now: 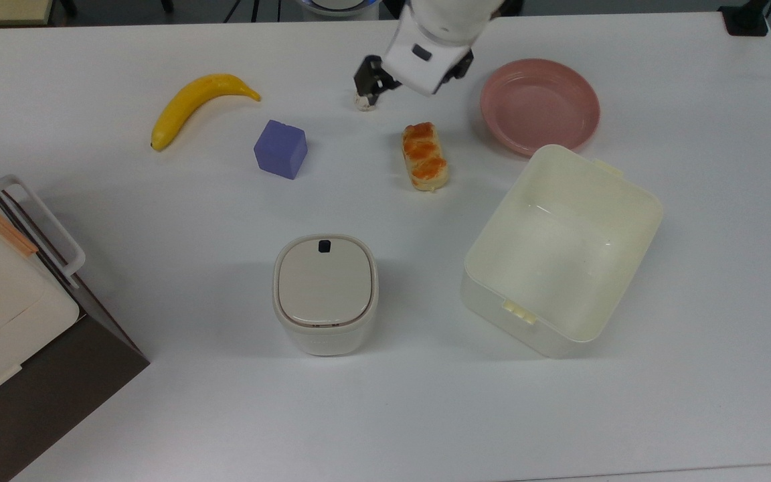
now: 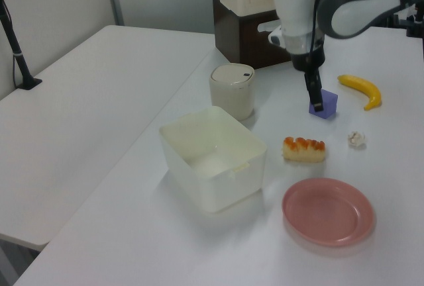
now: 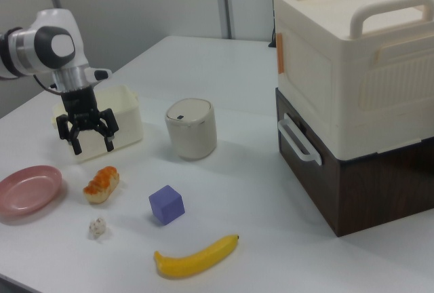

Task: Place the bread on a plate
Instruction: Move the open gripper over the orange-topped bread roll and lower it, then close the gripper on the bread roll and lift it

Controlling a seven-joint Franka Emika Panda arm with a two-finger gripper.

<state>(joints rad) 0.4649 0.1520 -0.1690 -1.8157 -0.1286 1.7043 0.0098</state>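
Note:
The bread (image 1: 425, 156), a braided bun with orange-brown bumps, lies on the white table between the purple cube and the plate. In the right view the bread (image 3: 102, 183) lies just right of the plate (image 3: 27, 188). The pink plate (image 1: 539, 106) stands empty at the far right of the top view. My gripper (image 3: 92, 145) hangs open in the air above the bread and slightly behind it, holding nothing. In the top view the gripper (image 1: 414, 72) sits just beyond the bread's far end. In the left view one of its fingers (image 2: 317, 99) points down in front of the cube.
A cream rectangular tub (image 1: 563, 248) stands open right next to the plate. A lidded cream pot (image 1: 325, 291) is at the near middle. A purple cube (image 1: 281, 148), a banana (image 1: 198, 104) and a small whitish lump (image 2: 356, 139) lie nearby. A cabinet with a cream box (image 3: 352, 83) fills one side.

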